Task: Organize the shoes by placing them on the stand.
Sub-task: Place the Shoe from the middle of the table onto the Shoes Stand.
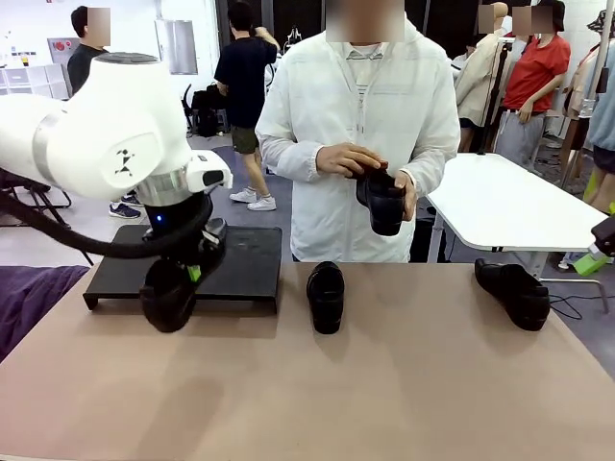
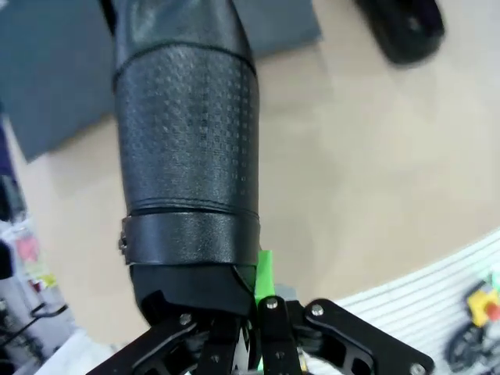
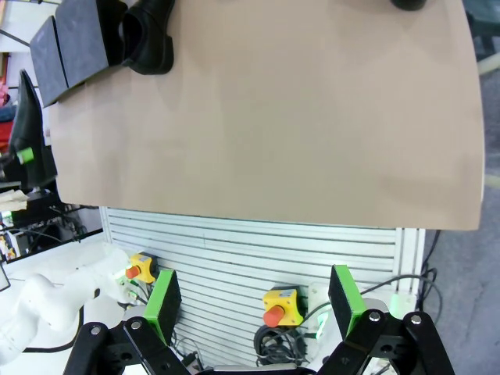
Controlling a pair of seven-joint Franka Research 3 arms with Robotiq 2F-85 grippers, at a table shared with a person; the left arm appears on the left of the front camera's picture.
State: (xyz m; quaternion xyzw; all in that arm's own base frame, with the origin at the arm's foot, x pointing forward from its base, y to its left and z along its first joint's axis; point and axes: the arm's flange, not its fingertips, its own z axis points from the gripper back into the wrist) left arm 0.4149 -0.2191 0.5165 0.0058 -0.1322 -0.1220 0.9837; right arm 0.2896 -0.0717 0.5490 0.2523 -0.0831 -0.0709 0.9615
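My left gripper (image 1: 195, 272) is shut on the heel end of one black shoe (image 1: 169, 296), which hangs with its toe pointing back over the low black stand (image 1: 245, 259). In the left wrist view the held shoe (image 2: 187, 141) stretches away from the fingers (image 2: 264, 269) over the stand's edge (image 2: 55, 78). A second shoe (image 1: 326, 296) lies mid-table and a third (image 1: 514, 292) at the right. The person at the far side holds a fourth shoe (image 1: 384, 200) in both hands. My right gripper (image 3: 254, 285) hangs open and empty off the table's near edge; its tip (image 1: 594, 257) peeks in at the far right.
The brown tabletop (image 3: 273, 125) spreads wide in front of the shoes. A purple cloth (image 1: 34, 298) lies at its left edge. A white table (image 1: 509, 197) stands behind on the right. Below the near edge are a slatted white panel and yellow stop buttons (image 3: 280, 305).
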